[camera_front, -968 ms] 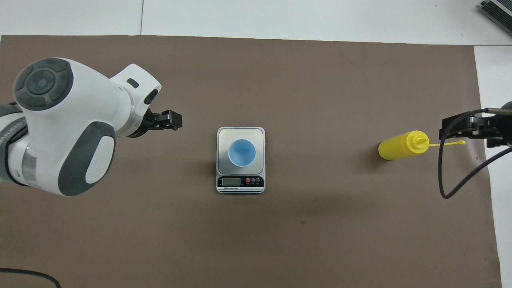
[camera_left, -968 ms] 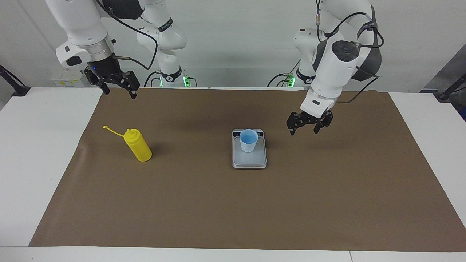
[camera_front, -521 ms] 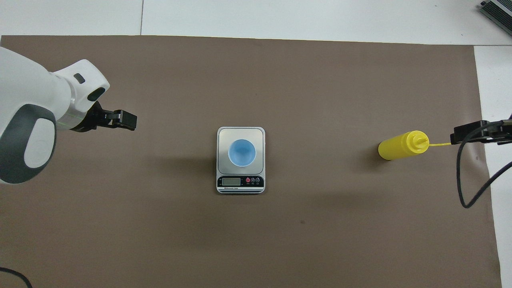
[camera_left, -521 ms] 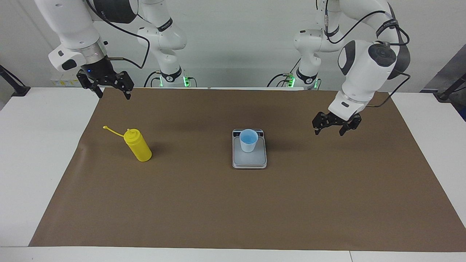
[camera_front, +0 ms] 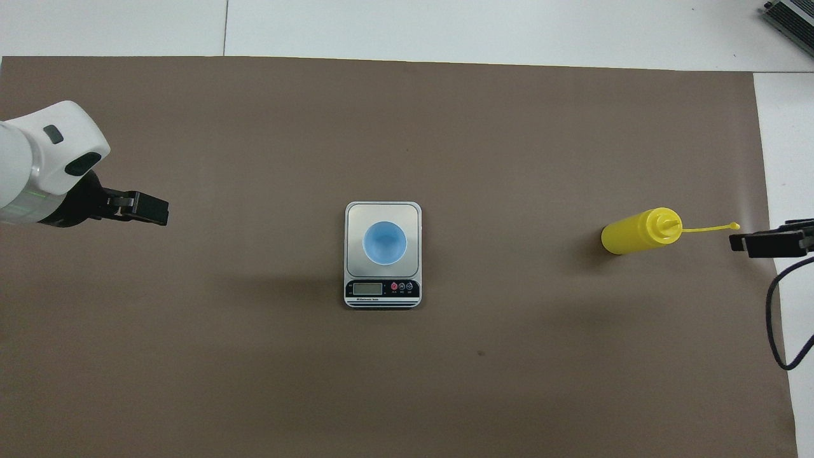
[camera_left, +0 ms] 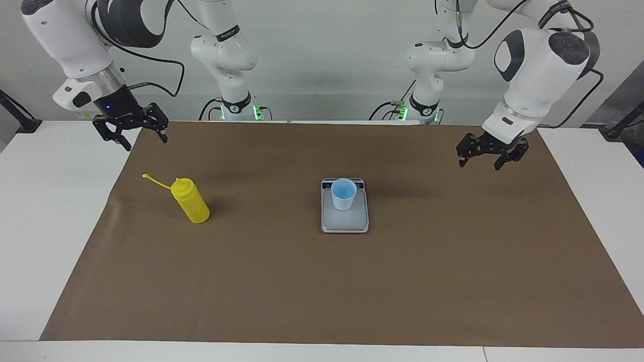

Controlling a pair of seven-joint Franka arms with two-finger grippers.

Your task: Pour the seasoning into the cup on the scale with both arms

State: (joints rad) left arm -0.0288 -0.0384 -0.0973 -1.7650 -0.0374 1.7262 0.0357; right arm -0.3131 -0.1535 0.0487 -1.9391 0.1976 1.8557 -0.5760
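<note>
I saw the cup [camera_left: 344, 194] standing on the scale [camera_left: 345, 220] mid-table, the seasoning [camera_left: 190, 200] upright at its nine o'clock in the facing view. Both the right gripper [camera_left: 131, 128] and left gripper [camera_left: 492, 152] hung open, raised, empty. I judged a careless grab could topple the bottle.

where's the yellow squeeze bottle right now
The yellow plastic squeeze bottle stands on the brown paper mat toward the right arm's end of the table, well apart from the silver-grey digital scale, untouched by either gripper.

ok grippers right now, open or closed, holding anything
left gripper: open, empty, raised over the mat.
right gripper: open, empty, raised over the mat's edge.
</note>
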